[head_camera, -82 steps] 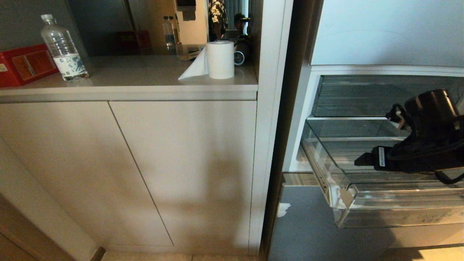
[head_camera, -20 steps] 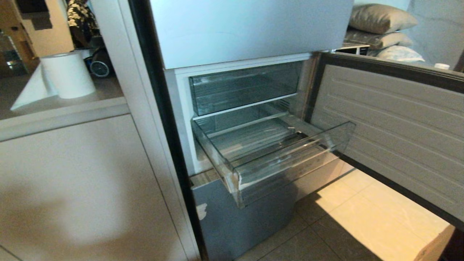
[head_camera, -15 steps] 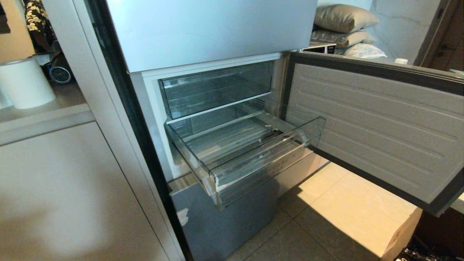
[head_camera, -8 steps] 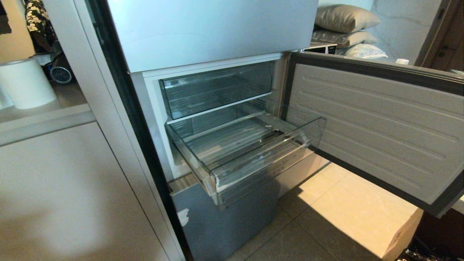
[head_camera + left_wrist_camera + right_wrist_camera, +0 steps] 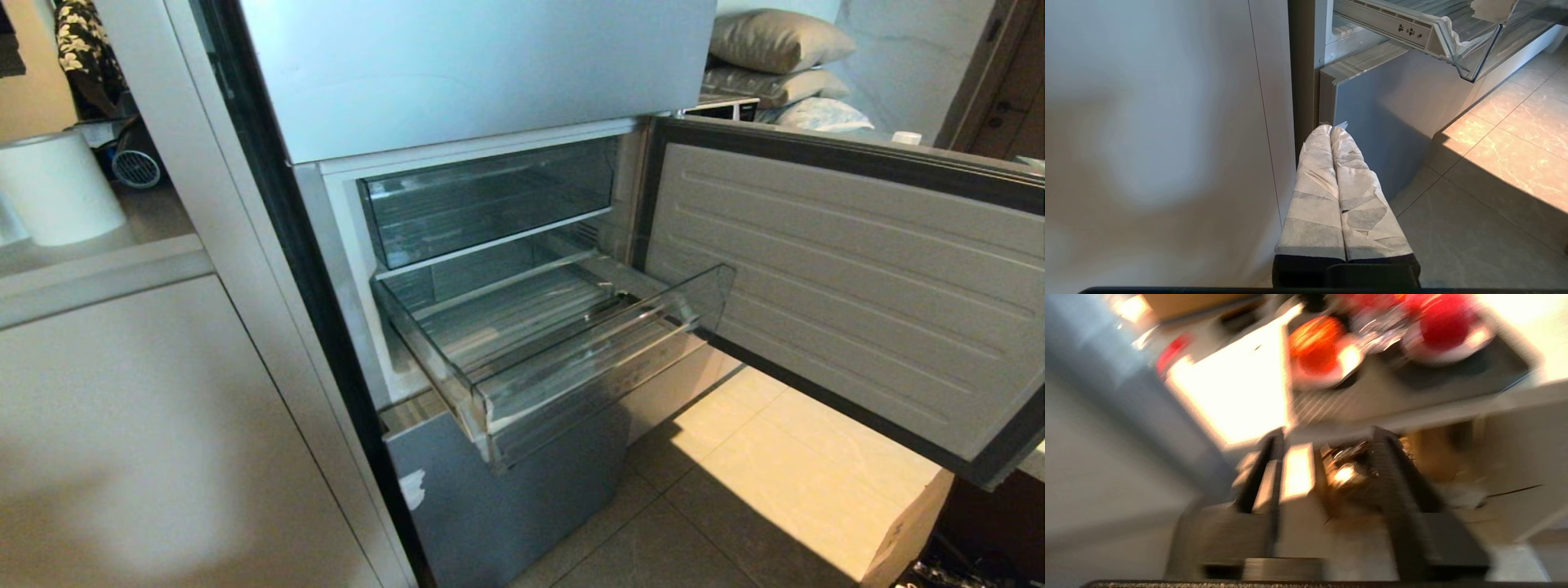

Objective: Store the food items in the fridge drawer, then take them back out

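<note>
The fridge drawer [image 5: 589, 349] is pulled out of the fridge, clear, with a bare ribbed floor. Its taped front corner [image 5: 1455, 38] shows in the left wrist view. No arm appears in the head view. My left gripper [image 5: 1331, 128] is shut, its white-wrapped fingers pressed together, low by the seam between cabinet and fridge. In the blurred right wrist view my right gripper [image 5: 1329, 435] stands open with nothing between its fingers. Beyond it two food items, one orange-red [image 5: 1314, 343] and one red [image 5: 1443, 320], sit on white dishes on a raised surface.
The fridge door [image 5: 841, 286] hangs open to the right of the drawer. A second clear drawer [image 5: 490, 200] sits closed above. A paper roll [image 5: 57, 188] stands on the counter at the left. A cardboard box [image 5: 898, 523] lies on the tiled floor.
The camera swung from the cabinet front to the fridge, then held still for the last second. The right arm, earlier over the drawer, has left the head view.
</note>
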Robot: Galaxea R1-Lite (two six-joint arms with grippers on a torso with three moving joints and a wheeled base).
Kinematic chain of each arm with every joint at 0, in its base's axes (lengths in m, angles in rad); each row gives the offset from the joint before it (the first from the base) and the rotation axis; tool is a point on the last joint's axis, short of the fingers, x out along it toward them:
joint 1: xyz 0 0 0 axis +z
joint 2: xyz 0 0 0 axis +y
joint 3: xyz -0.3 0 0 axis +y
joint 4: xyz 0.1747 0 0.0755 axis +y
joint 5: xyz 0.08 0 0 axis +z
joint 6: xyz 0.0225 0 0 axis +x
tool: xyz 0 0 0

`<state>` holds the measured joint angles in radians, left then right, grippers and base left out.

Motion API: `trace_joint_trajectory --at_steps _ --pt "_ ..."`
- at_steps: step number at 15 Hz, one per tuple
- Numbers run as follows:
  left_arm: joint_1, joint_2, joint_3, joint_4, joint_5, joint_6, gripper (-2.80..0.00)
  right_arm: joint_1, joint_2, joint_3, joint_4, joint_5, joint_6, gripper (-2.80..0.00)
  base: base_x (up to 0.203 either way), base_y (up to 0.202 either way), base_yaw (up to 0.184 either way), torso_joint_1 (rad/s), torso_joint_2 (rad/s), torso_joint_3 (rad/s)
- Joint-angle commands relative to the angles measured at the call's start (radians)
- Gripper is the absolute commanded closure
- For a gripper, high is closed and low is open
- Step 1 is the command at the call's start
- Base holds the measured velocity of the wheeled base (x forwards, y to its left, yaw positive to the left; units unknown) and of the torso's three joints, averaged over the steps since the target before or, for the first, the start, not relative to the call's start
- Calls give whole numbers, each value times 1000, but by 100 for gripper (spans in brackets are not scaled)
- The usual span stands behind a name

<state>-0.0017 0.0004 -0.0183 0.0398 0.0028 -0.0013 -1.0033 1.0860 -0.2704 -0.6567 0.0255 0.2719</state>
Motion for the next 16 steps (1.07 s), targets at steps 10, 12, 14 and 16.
trace_joint_trajectory --at_steps 10,12,14,16 --pt "0 -3 0 0 0 0 0 -303 665 -289 -343 42 -207 -280 0 0 0 0 0 0" --pt "0 -3 0 0 0 0 0 -327 725 -344 -343 50 -232 -280 0 0 0 0 0 0" --pt "0 -3 0 0 0 0 0 -351 768 -371 -342 92 -257 -280 0 0 0 0 0 0" --pt "0 -2 0 0 0 0 0 -353 817 -400 -344 119 -263 -280 0 0 0 0 0 0"
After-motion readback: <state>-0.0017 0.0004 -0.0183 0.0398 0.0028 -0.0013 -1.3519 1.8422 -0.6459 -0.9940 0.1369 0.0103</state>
